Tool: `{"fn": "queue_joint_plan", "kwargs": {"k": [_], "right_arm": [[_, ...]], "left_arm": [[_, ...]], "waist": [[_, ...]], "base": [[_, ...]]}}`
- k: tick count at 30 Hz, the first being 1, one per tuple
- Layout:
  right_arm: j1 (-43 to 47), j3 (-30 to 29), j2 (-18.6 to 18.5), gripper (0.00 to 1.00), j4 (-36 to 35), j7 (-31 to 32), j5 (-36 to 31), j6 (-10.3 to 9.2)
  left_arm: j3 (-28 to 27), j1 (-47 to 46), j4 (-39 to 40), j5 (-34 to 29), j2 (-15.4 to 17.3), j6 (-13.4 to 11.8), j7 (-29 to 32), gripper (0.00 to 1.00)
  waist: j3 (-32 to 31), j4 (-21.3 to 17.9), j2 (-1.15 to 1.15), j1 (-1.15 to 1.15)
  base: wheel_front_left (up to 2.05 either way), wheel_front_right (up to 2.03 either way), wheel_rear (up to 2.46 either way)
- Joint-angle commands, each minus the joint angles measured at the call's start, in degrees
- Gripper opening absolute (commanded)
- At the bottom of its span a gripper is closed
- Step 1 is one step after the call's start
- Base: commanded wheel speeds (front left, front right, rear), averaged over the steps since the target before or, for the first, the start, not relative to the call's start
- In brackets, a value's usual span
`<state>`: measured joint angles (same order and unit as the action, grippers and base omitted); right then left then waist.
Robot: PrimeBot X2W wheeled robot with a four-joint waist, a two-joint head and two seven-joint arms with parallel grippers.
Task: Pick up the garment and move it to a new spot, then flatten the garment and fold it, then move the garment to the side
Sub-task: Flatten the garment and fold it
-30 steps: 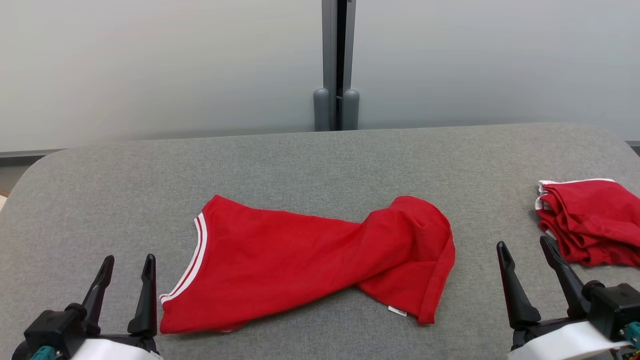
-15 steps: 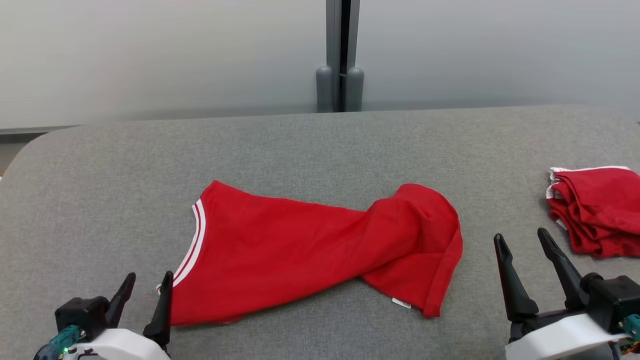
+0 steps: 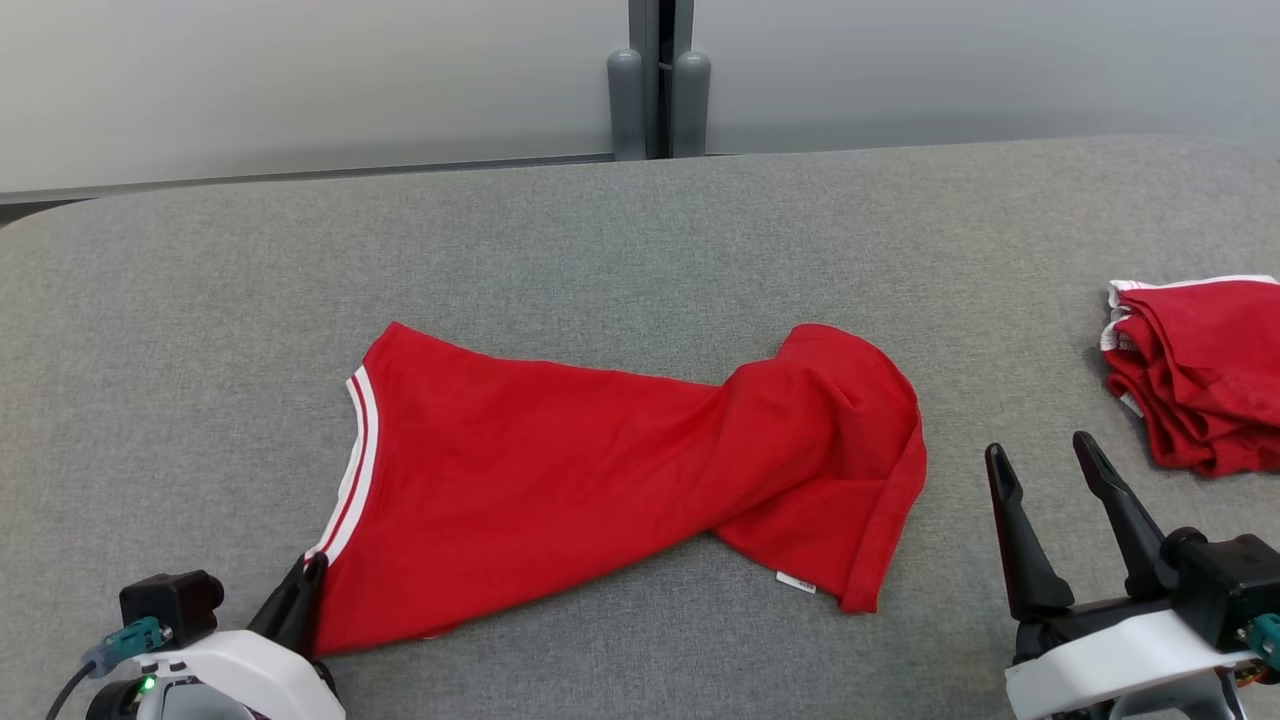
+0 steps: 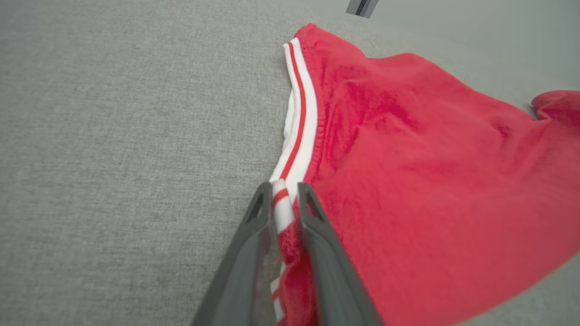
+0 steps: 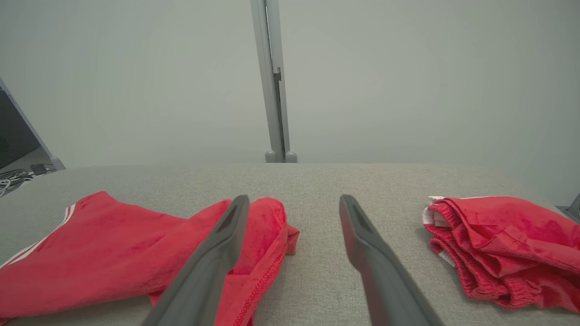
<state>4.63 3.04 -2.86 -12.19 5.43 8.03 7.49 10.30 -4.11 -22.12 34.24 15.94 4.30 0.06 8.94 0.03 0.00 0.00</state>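
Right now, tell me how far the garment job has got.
Done: nothing but the grasp. In hand: the left pincer is clamped on the striped hem corner of the red garment, which lies twisted on the grey table, not yet lifted. The right pincer hangs open, empty. Left: lifting, moving, flattening, folding and setting aside, perhaps by the folded red pile.
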Motion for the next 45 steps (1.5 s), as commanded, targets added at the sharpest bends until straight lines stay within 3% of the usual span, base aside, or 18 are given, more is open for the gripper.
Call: {"fn": "queue_joint_plan", "kwargs": {"k": [1,6,15,22,33,34,35,41,45], "right_arm": [[-0.8,-0.1,-0.1,1.0,0.0,-0.6,0.4,-0.01],[-1.1,-0.3,-0.1,1.0,-0.1,-0.9,0.3,-0.01],[-3.4,0.1,-0.1,1.0,-2.0,-0.7,-0.4,-0.01],[-5.9,1.1,-0.1,1.0,-2.7,-2.1,0.1,-0.01],[-8.7,3.2,-0.1,1.0,1.0,-5.7,1.5,-0.01],[-8.9,3.2,-0.1,1.0,1.3,-5.8,1.5,-0.01],[-9.0,3.1,-0.1,1.0,1.4,-6.1,1.4,-0.01],[-8.9,2.5,-0.1,1.0,2.5,-6.0,0.6,-0.01],[-8.2,2.1,-0.1,1.0,2.8,-5.3,0.3,-0.01]], "left_arm": [[-0.1,-1.0,0.5,0.2,0.7,0.5,-0.6,0.0],[0.0,-2.0,4.4,0.0,1.4,1.3,-2.5,0.0],[-2.4,-8.9,10.5,-0.3,3.3,0.5,-4.7,0.0],[-3.7,-18.5,4.5,1.0,4.4,1.3,-5.3,0.0],[-0.8,-33.8,-16.1,1.6,4.9,3.0,-9.7,0.0],[-0.6,-34.4,-17.5,1.8,4.9,3.1,-10.2,0.25],[0.0,-34.8,-18.7,1.7,4.9,3.1,-10.6,1.0],[-0.2,-32.8,-19.4,0.9,5.3,3.2,-14.9,1.0],[-4.7,-28.5,-11.7,-1.7,5.4,2.3,-15.3,1.0]], "waist": [[0.1,0.1,0.0,0.0],[0.5,0.4,0.0,0.0],[5.0,-1.3,0.0,0.0],[11.1,-4.2,0.0,0.0],[15.9,-8.1,0.0,0.0],[15.8,-8.2,0.0,0.0],[15.7,-8.1,0.0,0.0],[13.7,-6.6,0.0,0.0],[11.3,-4.8,0.0,0.0]], "base": [[0.0,0.0,0.0],[0.0,0.0,0.0],[0.0,0.0,0.0],[0.0,0.0,0.0],[0.0,0.0,0.0],[0.0,0.0,0.0],[0.0,0.0,0.0],[0.0,0.0,0.0],[0.0,0.0,0.0]]}}
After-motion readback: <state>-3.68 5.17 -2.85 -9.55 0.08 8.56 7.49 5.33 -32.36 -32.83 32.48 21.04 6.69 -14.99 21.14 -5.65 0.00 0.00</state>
